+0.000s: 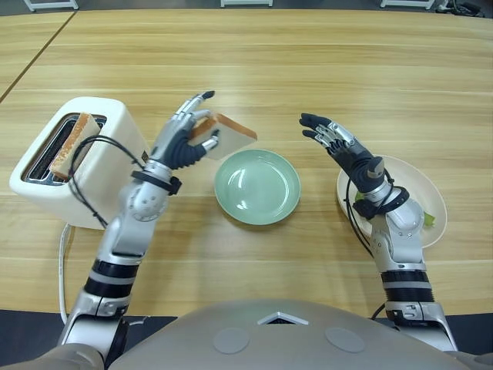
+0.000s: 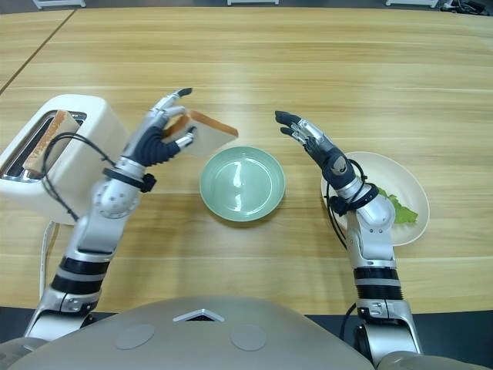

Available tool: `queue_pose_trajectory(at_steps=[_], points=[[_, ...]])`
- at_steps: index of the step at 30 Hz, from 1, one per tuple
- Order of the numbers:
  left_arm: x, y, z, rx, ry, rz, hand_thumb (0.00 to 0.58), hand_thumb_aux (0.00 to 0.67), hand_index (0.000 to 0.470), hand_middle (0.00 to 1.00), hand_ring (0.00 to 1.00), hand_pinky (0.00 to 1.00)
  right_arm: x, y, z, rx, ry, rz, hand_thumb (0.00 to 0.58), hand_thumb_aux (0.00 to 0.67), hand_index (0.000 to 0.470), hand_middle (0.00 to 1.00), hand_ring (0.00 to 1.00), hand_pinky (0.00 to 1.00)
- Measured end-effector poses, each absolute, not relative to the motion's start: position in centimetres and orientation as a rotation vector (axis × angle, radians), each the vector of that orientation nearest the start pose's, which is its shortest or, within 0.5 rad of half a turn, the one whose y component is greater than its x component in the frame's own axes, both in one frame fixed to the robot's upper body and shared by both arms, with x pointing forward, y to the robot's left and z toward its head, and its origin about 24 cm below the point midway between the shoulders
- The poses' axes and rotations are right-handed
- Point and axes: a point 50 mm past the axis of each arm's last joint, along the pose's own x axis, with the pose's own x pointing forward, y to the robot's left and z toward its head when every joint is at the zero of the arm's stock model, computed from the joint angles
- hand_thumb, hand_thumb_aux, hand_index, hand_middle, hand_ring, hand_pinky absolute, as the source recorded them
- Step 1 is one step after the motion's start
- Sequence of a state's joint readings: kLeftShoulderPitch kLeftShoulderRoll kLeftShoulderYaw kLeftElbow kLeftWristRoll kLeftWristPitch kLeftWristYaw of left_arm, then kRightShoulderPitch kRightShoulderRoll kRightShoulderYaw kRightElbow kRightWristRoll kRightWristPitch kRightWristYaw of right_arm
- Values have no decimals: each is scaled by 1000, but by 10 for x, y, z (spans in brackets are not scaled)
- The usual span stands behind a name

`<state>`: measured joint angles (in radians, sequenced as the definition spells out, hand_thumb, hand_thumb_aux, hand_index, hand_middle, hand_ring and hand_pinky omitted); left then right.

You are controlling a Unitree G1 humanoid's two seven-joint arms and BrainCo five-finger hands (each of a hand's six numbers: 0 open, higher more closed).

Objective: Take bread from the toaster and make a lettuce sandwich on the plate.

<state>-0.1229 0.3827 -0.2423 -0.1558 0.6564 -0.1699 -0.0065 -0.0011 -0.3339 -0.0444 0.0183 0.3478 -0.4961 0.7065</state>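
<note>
My left hand (image 1: 187,135) pinches a slice of bread (image 1: 231,134), held tilted just above the far-left rim of the green plate (image 1: 257,186). A white toaster (image 1: 77,158) stands at the left with a second slice of bread (image 1: 73,143) sticking out of one slot. My right hand (image 1: 339,142) hovers open to the right of the green plate, above the far-left edge of a cream plate (image 2: 400,193). A lettuce leaf (image 2: 398,206) lies on that cream plate, partly hidden by my right forearm.
The toaster's white cord (image 1: 62,266) runs down toward the table's front edge at the left. Bare wooden tabletop (image 1: 308,62) stretches behind the plates.
</note>
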Motion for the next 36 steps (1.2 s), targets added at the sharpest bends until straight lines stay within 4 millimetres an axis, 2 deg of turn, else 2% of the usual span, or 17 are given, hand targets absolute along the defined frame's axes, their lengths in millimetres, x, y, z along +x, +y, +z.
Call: queue_pose_trajectory(at_steps=[3, 7, 11, 15, 16, 17, 18, 19, 21, 24, 27, 30, 32, 34, 36], points=[[261, 105, 95, 1183, -570, -361, 580, 670, 470, 0, 0, 0, 235, -189, 95, -170, -481, 646, 0, 0, 0, 0, 0, 0], [251, 80, 75, 1322, -653, -466, 580, 670, 470, 0, 0, 0, 236, -188, 94, -167, -479, 653, 0, 0, 0, 0, 0, 0], [242, 68, 63, 1344, -672, -521, 580, 670, 470, 0, 0, 0, 237, -187, 95, -167, -481, 656, 0, 0, 0, 0, 0, 0], [235, 70, 57, 1362, -647, -516, 580, 670, 470, 0, 0, 0, 239, -185, 96, -167, -486, 663, 0, 0, 0, 0, 0, 0], [232, 72, 56, 1372, -635, -514, 536, 486, 341, 0, 0, 0, 239, -185, 96, -167, -488, 665, 0, 0, 0, 0, 0, 0], [231, 73, 55, 1379, -624, -512, 438, 339, 238, 0, 0, 0, 239, -184, 96, -166, -489, 668, 0, 0, 0, 0, 0, 0], [228, 74, 54, 1384, -608, -513, 40, 24, 17, 0, 0, 0, 239, -183, 96, -165, -488, 670, 0, 0, 0, 0, 0, 0], [227, 76, 51, 1390, -581, -516, 0, 0, 0, 0, 0, 0, 239, -183, 96, -165, -488, 671, 0, 0, 0, 0, 0, 0], [222, 80, 46, 1408, -533, -524, 0, 0, 0, 0, 0, 0, 239, -183, 96, -165, -488, 671, 0, 0, 0, 0, 0, 0], [216, 79, 51, 1417, -523, -509, 0, 0, 0, 0, 0, 0, 239, -183, 96, -173, -492, 671, 0, 0, 0, 0, 0, 0], [210, 78, 60, 1411, -513, -490, 0, 0, 0, 0, 0, 0, 240, -195, 105, -289, -475, 656, 0, 0, 0, 0, 0, 0], [200, 78, 71, 1379, -506, -467, 0, 0, 0, 0, 0, 0, 237, -229, 124, -613, -417, 644, 0, 0, 0, 0, 0, 0], [192, 83, 81, 1357, -490, -435, 0, 0, 0, 0, 0, 0, 225, -257, 137, -869, -361, 632, 0, 0, 0, 0, 0, 0], [186, 93, 93, 1210, -436, -392, 0, 0, 0, 0, 0, 0, 217, -281, 145, -1135, -286, 600, 0, 0, 0, 0, 0, 0], [180, 98, 101, 1007, -388, -366, 0, 0, 0, 0, 0, 0, 215, -298, 146, -1315, -217, 574, 0, 0, 0, 0, 0, 0]])
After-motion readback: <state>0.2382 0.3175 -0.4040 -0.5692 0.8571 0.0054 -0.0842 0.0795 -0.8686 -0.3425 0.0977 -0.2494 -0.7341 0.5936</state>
